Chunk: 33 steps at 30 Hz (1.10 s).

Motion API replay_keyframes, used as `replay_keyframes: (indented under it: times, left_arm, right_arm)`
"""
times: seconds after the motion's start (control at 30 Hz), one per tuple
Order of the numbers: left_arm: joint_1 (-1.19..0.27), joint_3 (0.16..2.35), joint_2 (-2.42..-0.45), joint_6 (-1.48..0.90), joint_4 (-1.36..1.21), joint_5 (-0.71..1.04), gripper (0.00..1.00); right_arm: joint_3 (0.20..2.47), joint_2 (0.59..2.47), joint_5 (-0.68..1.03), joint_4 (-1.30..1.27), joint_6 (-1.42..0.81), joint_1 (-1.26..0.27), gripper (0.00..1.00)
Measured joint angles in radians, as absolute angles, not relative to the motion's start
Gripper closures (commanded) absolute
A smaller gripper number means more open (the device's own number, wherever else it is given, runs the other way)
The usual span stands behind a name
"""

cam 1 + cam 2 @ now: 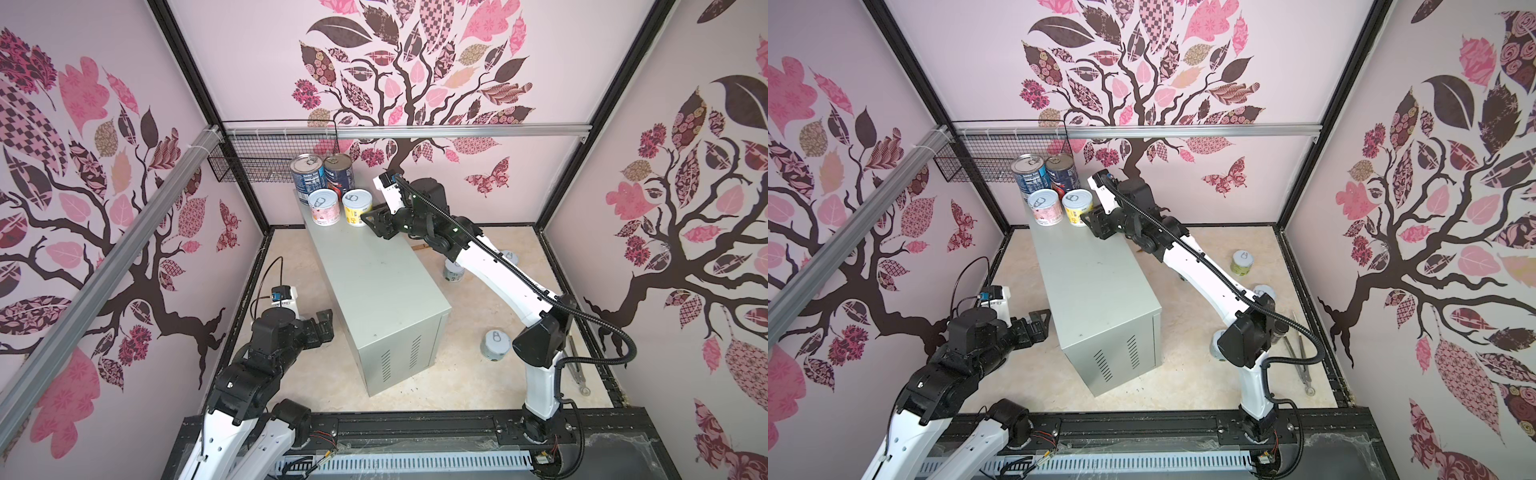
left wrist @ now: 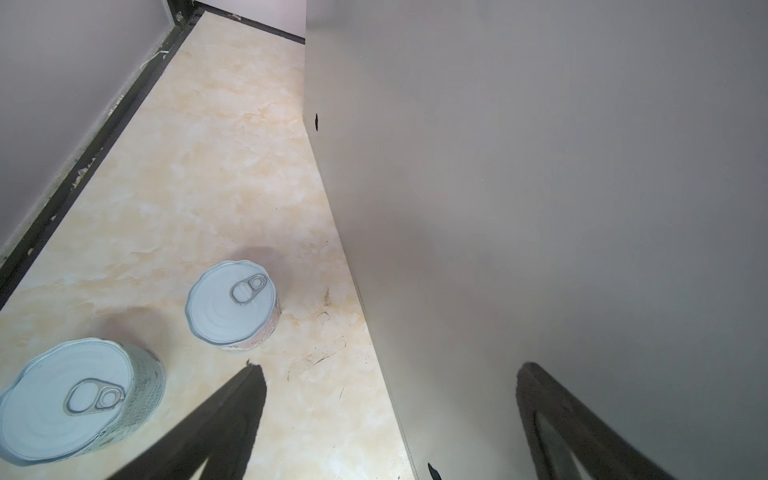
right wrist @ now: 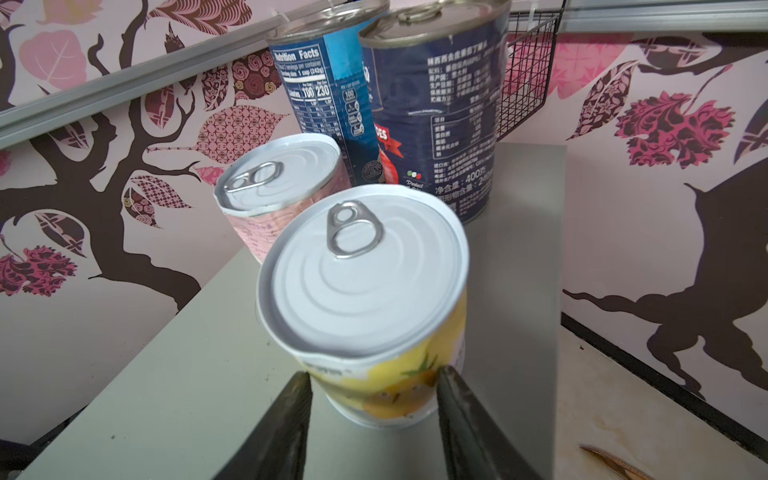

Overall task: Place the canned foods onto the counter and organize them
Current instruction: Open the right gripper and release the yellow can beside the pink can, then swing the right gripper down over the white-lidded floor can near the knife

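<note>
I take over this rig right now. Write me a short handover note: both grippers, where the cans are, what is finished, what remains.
Left gripper: open, empty, low beside the counter, near a pinkish-label can and a green-pattern can on the floor.
Right gripper: jaws flank the base of the yellow can on the counter; grip not clear.
Done: four cans at the counter's far end: blue tall can, dark tall can, pink can, yellow can.
To do: the two floor cans on the left; on the right, a green-label can, a grey-label can and a partly hidden can behind the right arm.
</note>
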State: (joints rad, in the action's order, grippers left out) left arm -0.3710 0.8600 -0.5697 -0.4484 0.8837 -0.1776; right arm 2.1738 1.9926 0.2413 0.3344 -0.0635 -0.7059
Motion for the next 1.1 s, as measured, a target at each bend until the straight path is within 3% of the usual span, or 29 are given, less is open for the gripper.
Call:
replay_keyframes:
  times: [0.5,0.87,1.1]
  left_arm:
    - [-0.356,0.86,-0.573,-0.448,0.883,-0.17,0.02]
    - [-0.335,0.86,-0.571,-0.448,0.878,-0.155,0.02]
    - [-0.334,0.855,-0.555,-0.448,0.876,-0.155,0.02]
  right_arm:
    - [2.365,2.126,0.233,0.379,-0.079,-0.697,0.49]
    - [2.36,2.121,0.216,0.403,-0.076,-0.695,0.29]
    - [2.191,1.99,0.165,0.416,-0.069,-0.692,0.17]
